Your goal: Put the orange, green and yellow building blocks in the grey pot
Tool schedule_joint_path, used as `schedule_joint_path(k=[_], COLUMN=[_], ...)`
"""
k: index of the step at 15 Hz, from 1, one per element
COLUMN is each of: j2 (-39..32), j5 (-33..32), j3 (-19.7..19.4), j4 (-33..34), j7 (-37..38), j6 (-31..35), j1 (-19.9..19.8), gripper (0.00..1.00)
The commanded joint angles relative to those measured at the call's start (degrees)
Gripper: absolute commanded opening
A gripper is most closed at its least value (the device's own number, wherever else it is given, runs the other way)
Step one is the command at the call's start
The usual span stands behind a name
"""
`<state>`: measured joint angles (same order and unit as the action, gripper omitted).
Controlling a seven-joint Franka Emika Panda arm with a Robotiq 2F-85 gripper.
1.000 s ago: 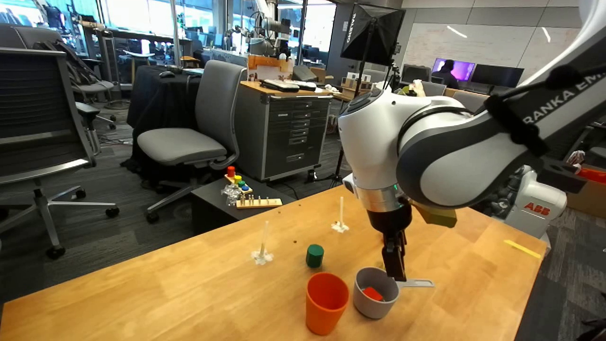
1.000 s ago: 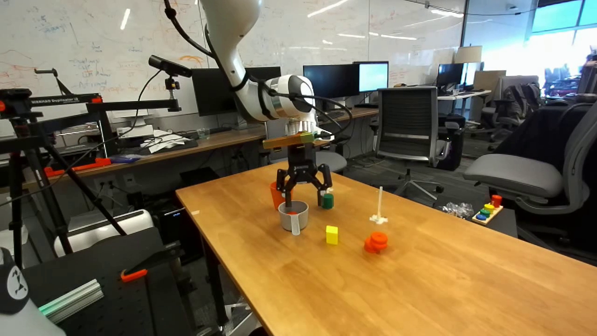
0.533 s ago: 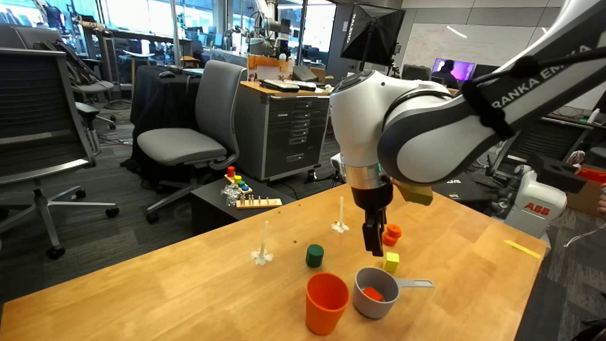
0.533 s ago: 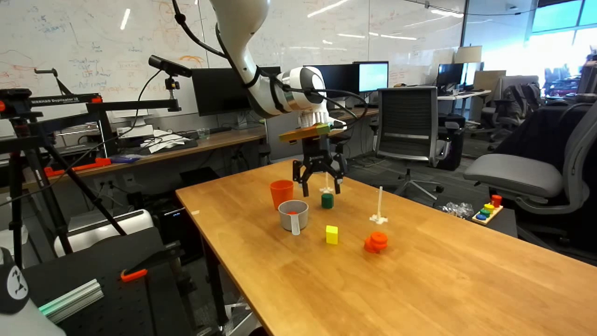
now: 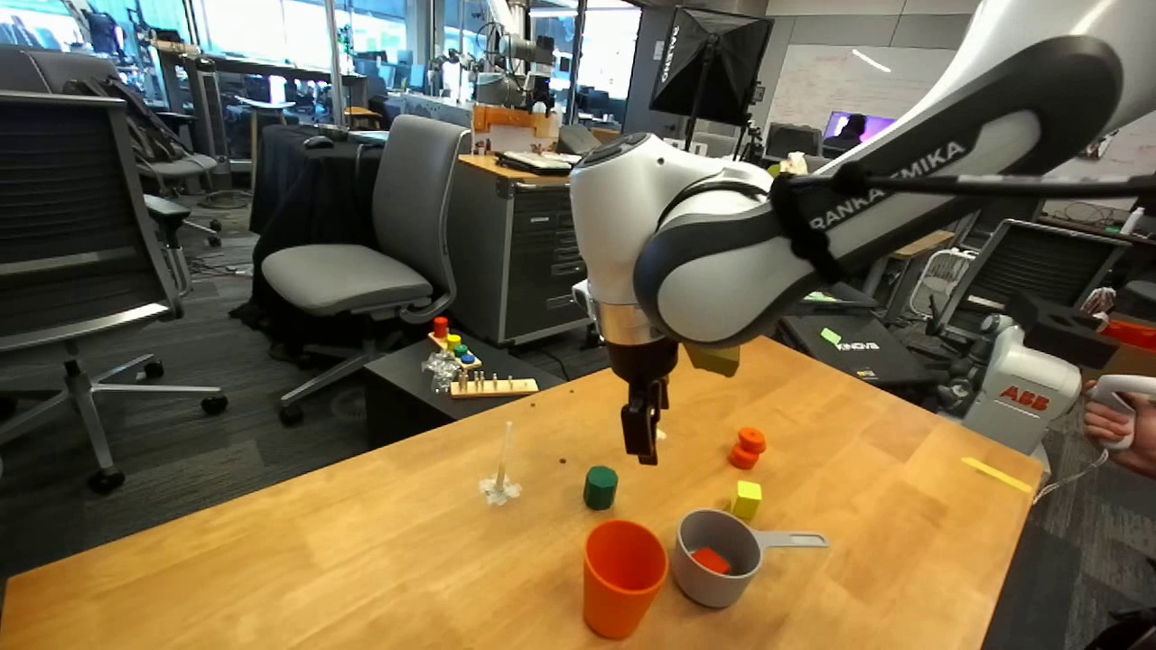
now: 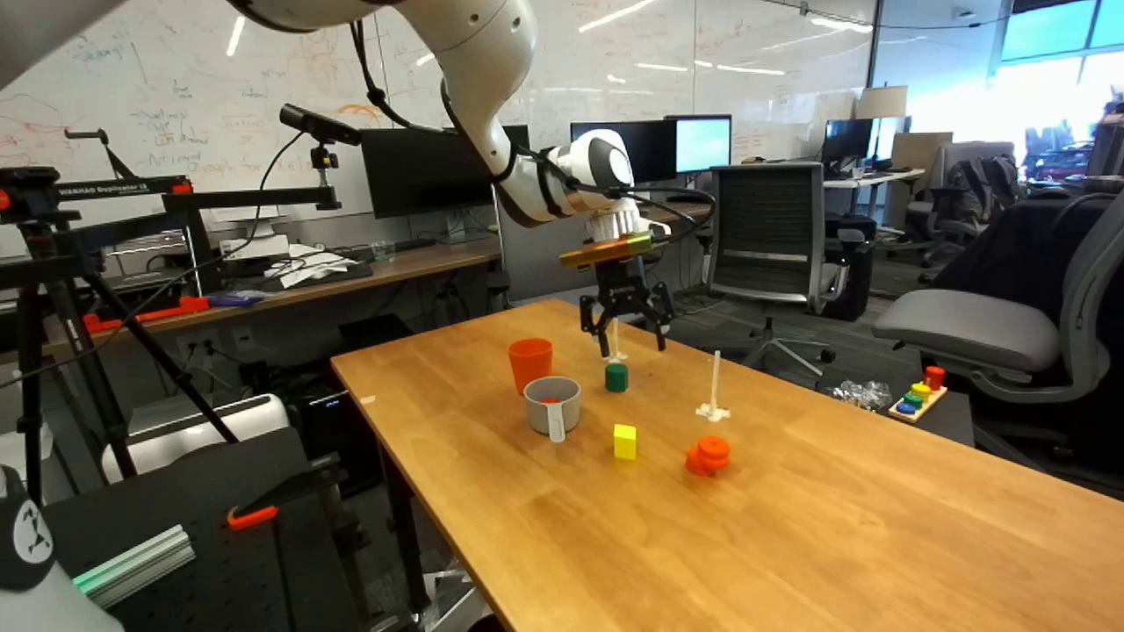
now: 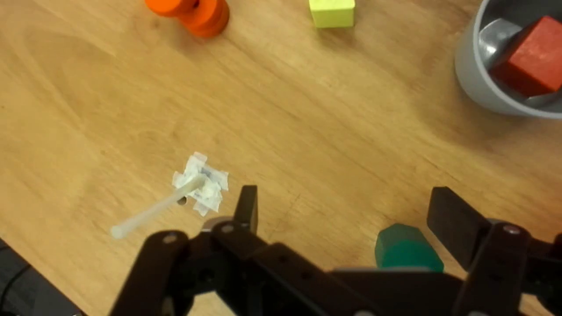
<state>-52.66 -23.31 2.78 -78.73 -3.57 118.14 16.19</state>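
Observation:
The grey pot (image 5: 709, 585) stands on the table with an orange-red block (image 5: 711, 560) inside; both pot (image 7: 473, 83) and block (image 7: 538, 57) also show in the wrist view. The green block (image 6: 616, 378) stands on the table behind the pot in an exterior view. The yellow block (image 5: 746, 499) sits close beside the pot. Orange round pieces (image 6: 708, 455) lie further along the table. My gripper (image 6: 632, 349) is open and empty, in the air above the table near the green block. In the wrist view, the green block (image 7: 408, 250) appears between the open fingers (image 7: 344, 188), nearer the right finger, partly hidden.
An orange cup (image 5: 623, 578) stands next to the pot. Thin upright pegs taped to the table stand nearby, one in an exterior view (image 5: 502, 469) and one in the wrist view (image 7: 153, 210). A side table with peg toys (image 5: 493, 387) is beyond the table edge.
My gripper has moved away from over the pot, past the yellow block to near the green block. It stays open. The blocks, pot and cup have not moved.

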Motion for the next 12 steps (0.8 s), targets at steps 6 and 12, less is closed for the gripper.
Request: schedule_joint_path(k=[6, 12], j2=[-15.51, -19.18], j5=[4.76, 7.31], j3=[1.43, 1.74], j4=[24.34, 30.27], j7=[-6.52, -7.86], j6=[-9.46, -11.35], j1=[2.24, 2.74], gripper=[1.00, 1.00])
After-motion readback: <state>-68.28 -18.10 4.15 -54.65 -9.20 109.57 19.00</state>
